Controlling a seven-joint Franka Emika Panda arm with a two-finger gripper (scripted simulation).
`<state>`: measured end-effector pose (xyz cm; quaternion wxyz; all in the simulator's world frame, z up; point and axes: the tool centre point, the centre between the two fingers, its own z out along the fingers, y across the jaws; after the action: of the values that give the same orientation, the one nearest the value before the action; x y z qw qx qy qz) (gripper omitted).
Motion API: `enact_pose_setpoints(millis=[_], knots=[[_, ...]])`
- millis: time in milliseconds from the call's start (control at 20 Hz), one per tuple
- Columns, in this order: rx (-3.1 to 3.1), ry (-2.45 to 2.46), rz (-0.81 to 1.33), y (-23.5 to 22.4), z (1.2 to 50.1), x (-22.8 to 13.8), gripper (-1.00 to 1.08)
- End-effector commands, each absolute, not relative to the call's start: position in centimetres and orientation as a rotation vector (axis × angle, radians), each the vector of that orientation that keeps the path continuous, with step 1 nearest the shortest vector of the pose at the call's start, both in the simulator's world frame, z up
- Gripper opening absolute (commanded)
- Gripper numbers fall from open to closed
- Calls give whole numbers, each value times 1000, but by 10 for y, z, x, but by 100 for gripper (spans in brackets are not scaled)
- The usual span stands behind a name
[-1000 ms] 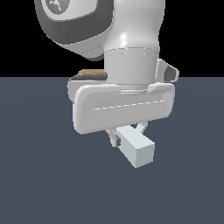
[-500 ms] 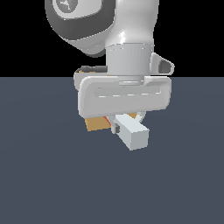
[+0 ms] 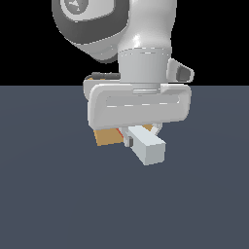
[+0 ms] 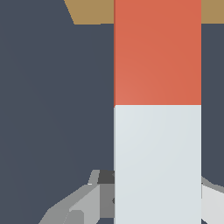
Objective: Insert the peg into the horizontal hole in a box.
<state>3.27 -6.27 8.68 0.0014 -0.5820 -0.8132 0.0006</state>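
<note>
My gripper (image 3: 141, 132) is shut on the peg (image 3: 147, 146), whose white end points toward the exterior camera below the hand. In the wrist view the peg (image 4: 157, 109) runs lengthwise, white half near the fingers (image 4: 83, 201), red-orange half reaching toward the tan box (image 4: 92, 11). The box (image 3: 108, 136) shows as a tan patch behind the hand, mostly hidden by it. The peg's red tip lies over the box edge in the wrist view. The hole is hidden.
The dark blue-grey floor (image 3: 48, 194) spreads all around. The arm's large white and grey body (image 3: 141, 53) fills the upper middle of the exterior view and hides what lies behind it.
The hand with the peg has risen and moved away from the exterior camera, toward the box. More of the tan box now shows beneath the hand.
</note>
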Motion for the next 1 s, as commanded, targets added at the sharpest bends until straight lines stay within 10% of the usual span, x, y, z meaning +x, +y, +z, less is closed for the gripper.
enact_pose_setpoints(millis=[0,950], knots=[[-1830,-2555,-3,-63,90,35,-100],[-1830,-2555,-2,20,89,4,-100]])
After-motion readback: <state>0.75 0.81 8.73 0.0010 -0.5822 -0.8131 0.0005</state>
